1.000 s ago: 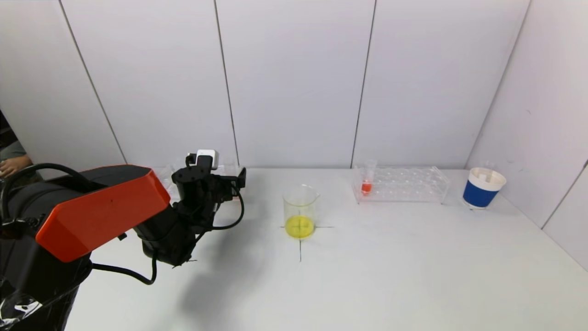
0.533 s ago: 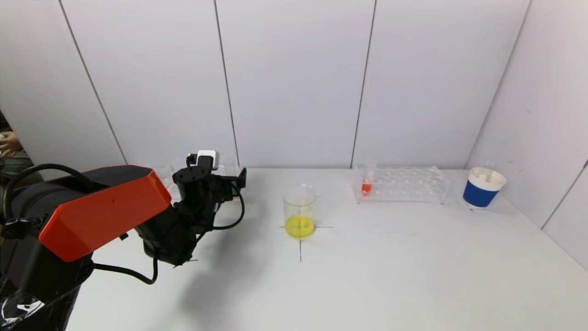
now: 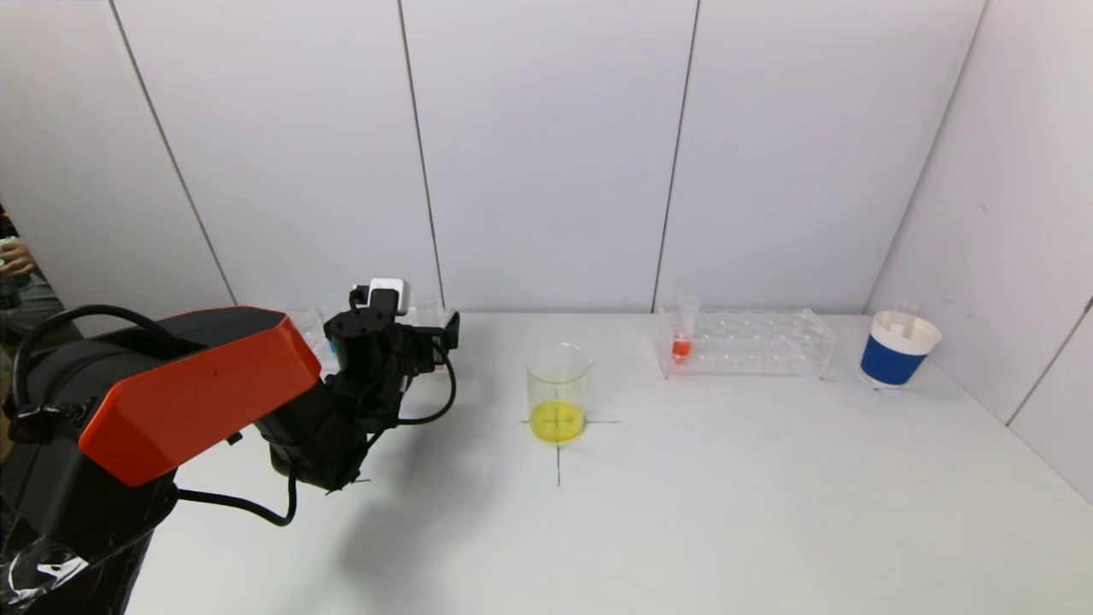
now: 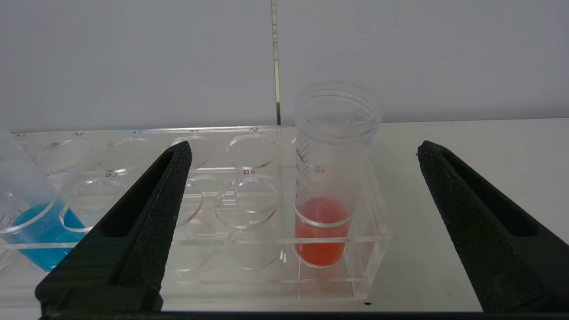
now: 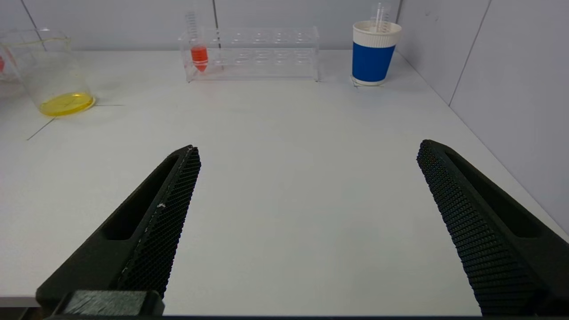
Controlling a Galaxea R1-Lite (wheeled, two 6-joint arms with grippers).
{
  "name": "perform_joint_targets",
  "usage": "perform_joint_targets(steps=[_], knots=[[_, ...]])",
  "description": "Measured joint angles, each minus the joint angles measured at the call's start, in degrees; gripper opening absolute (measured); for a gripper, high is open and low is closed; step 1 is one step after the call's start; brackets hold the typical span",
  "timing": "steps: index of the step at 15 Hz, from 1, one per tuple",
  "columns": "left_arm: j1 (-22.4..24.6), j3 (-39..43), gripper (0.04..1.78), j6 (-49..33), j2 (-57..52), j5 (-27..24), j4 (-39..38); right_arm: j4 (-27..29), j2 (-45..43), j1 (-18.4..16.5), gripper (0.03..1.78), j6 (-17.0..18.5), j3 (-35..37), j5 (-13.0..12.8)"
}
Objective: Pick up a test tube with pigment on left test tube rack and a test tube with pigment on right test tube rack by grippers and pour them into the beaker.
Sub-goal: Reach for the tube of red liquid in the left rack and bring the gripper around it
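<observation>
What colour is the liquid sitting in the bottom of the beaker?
Yellow. The beaker shows it best in the head view.

A white table (image 3: 768, 512) stands against pale panelled walls (image 3: 546, 154).

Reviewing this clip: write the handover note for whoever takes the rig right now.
Left pincer: open, at the left rack, lined up on the red tube in slot B6, not yet gripping. A blue tube stands in the same rack.
Right pincer: open, holding nothing, high over the near table, far from the right rack.
Beaker: on the cross mark, yellow liquid inside.
Right rack's red tube: seated, untouched.
Left to do: grasp both tubes and pour them into the beaker.
</observation>
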Motion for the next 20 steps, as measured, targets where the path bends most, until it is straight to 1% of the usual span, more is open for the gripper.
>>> perform_joint_targets(steps=[5, 20], knots=[[-0.1, -1.6, 1.77, 0.2, 0.3, 0.0, 1.2, 0.0, 0.0, 0.0, 1.77, 0.0, 0.0, 0.0], [-0.9, -2.2, 1.77, 0.5, 0.7, 0.1, 1.7, 0.0, 0.0, 0.0, 1.77, 0.0, 0.0, 0.0]])
